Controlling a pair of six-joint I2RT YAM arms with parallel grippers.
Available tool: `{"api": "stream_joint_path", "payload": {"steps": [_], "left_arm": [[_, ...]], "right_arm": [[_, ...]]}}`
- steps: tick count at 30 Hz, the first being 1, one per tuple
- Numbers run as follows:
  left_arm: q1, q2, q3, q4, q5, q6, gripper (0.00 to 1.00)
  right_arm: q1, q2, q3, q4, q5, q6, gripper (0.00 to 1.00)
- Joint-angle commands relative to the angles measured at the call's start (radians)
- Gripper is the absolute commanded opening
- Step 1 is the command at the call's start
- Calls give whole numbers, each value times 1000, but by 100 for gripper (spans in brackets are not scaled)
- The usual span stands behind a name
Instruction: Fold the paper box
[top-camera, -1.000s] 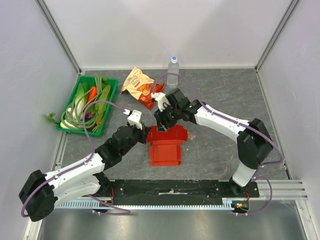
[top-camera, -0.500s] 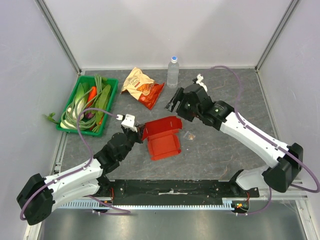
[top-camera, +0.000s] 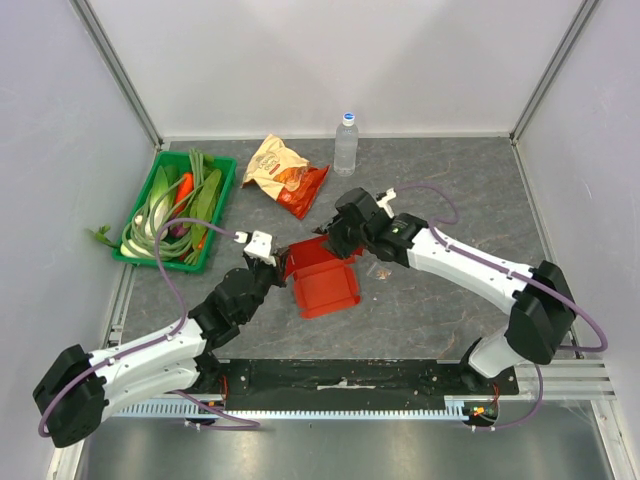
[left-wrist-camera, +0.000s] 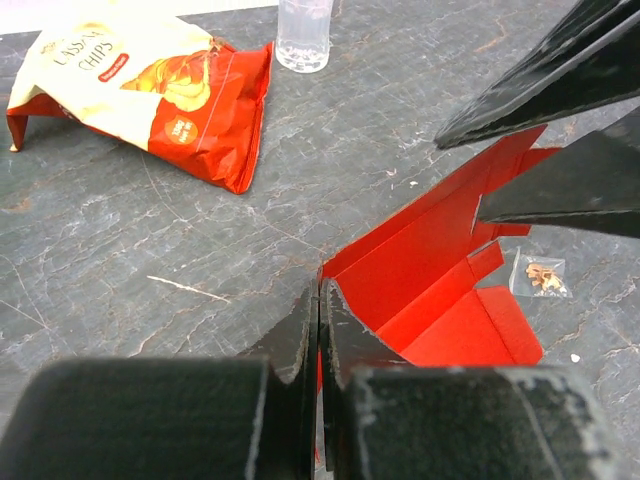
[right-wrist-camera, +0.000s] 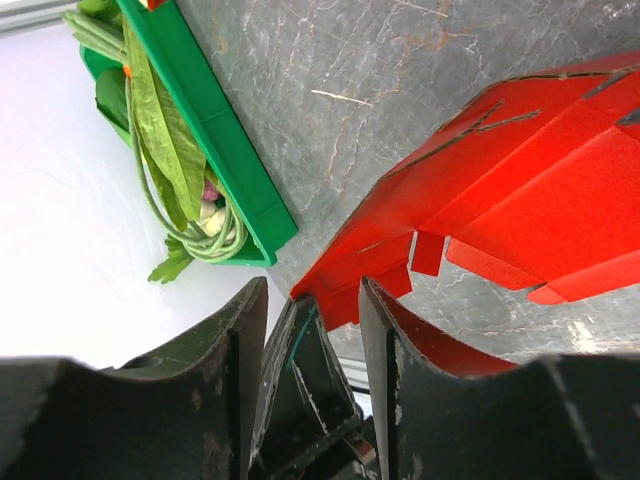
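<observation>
The paper box (top-camera: 328, 288) is bright red creased cardboard, half opened, on the grey table in the middle. My left gripper (top-camera: 284, 262) is shut on its left edge; in the left wrist view the shut gripper (left-wrist-camera: 320, 300) pinches the red sheet (left-wrist-camera: 440, 290). My right gripper (top-camera: 333, 243) is open at the box's far flap. In the right wrist view its gripper (right-wrist-camera: 310, 300) straddles a corner of the red box (right-wrist-camera: 520, 200), with the left gripper's fingers showing between its own. The right fingers (left-wrist-camera: 570, 190) show above the flap in the left wrist view.
An orange-and-red snack bag (top-camera: 283, 172) and a clear water bottle (top-camera: 346, 143) stand at the back. A green tray (top-camera: 218, 218) of vegetables is at the left. A small clear packet (top-camera: 380, 270) lies right of the box. Walls close three sides.
My right arm swung away to the back right, then came back to the box's far flap. The box shifted and tilted a little. My left gripper kept its hold.
</observation>
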Motion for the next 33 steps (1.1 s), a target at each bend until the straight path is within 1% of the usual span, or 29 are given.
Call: {"api": "stream_joint_path", "payload": {"steps": [1,2,3,4,20,22,25,27,32,33], "left_arm": [[-17,-2,-7,72,-60,70,2],[-19,-1,-9,73,-63,71,2],[-20,1,-11,78,-63,74,2],[-22,1,-11,79,-65,77,2],[-46,5,-14,95,-98,117,2],[-50,7,-14,95,-101,122,2],[-54,10,-15,101,-105,126,2],[-56,13,-15,101,-108,128,2],[-62,9,-20,112,-117,136,2],[-62,7,-20,112,-120,137,2]], "right_arm": [[4,19,-8,66,28,126,49],[4,19,-12,68,31,129,48],[5,17,-15,69,36,135,44],[4,19,-19,74,34,136,44],[4,65,-58,135,-12,170,42],[4,65,-69,146,-13,175,35],[4,70,-77,163,-21,181,33],[5,73,-78,167,-24,179,28],[4,79,-92,187,-37,188,24],[4,80,-95,197,-37,192,18]]}}
